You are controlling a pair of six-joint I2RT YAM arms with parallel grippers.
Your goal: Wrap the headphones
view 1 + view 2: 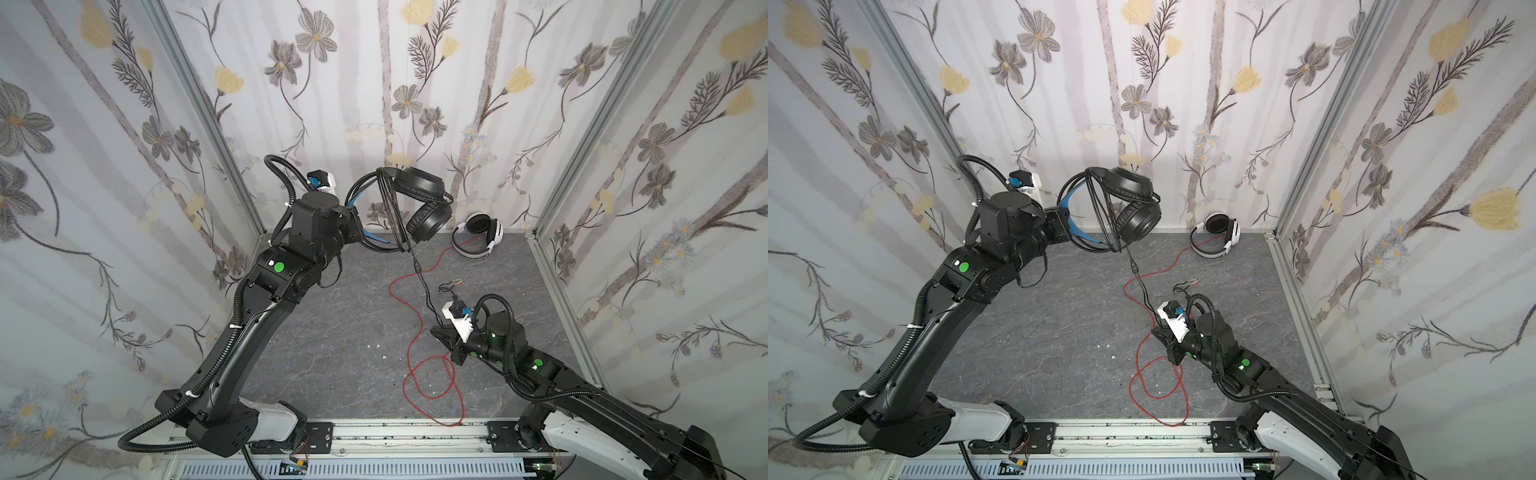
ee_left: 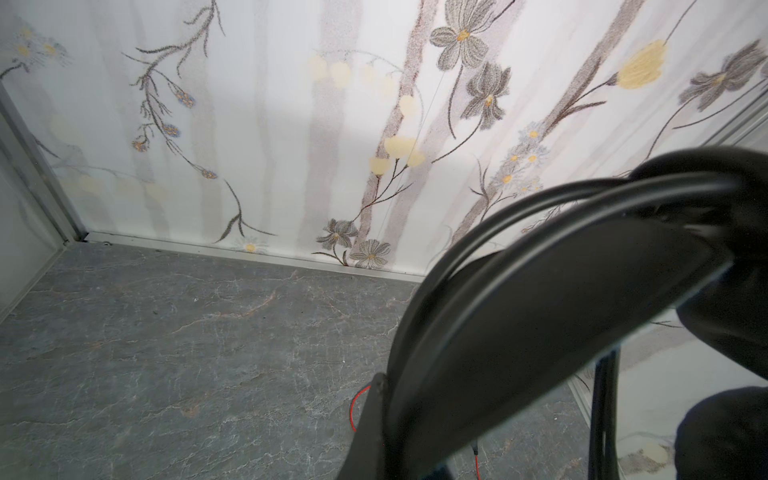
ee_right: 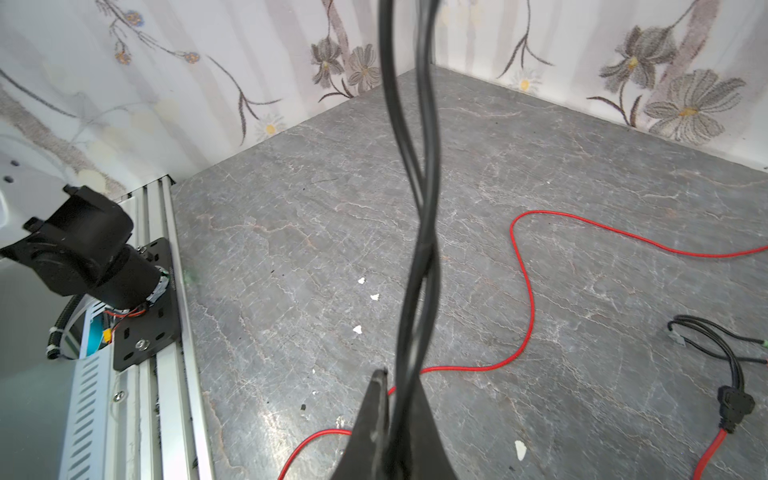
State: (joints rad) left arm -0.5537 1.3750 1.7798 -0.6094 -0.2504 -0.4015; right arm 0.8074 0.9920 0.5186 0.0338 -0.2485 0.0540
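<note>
Black headphones (image 1: 419,195) hang in the air over the back of the table (image 1: 332,332). The left gripper (image 1: 360,232) is clamped on their blue-lined headband. Loops of black cable (image 1: 422,276) drape across the band, and its tail runs down to the right gripper (image 3: 395,386), which is clenched on two strands low over the grey marbled surface. Farther out, by the rear wall (image 1: 415,124), the white headphones (image 1: 478,235) lie on the table. Their red cable (image 1: 392,291) snakes forward in loose coils to the front rail (image 1: 415,432).
</note>
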